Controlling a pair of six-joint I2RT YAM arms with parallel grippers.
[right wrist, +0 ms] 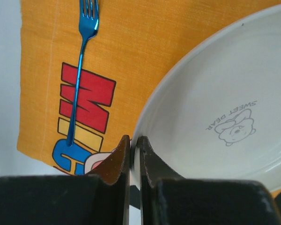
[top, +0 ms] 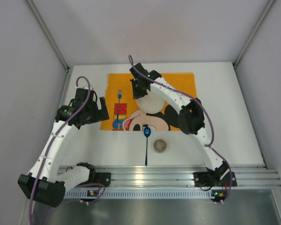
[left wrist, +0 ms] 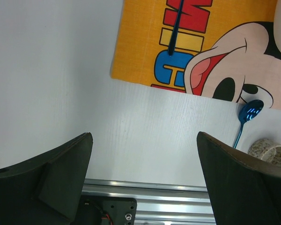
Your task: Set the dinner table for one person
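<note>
The dinner table (top: 225,108) is a white tabletop with an orange Mickey Mouse placemat (top: 178,84) at its back. My right gripper (top: 139,89) (right wrist: 132,139) is shut on the rim of a white plate (top: 150,101) (right wrist: 225,108) with a small bear print, over the placemat's middle. A blue fork (top: 119,96) (right wrist: 86,47) lies on the placemat's left part. A blue spoon (top: 146,132) (left wrist: 249,112) lies at the placemat's near edge, handle toward the rail. My left gripper (top: 103,108) (left wrist: 145,140) is open and empty, above bare table left of the placemat.
A small speckled cup (top: 160,146) (left wrist: 271,151) stands on the table right of the spoon's handle. A ribbed aluminium rail (top: 178,176) runs along the near edge. Grey walls enclose the table on the left, back and right.
</note>
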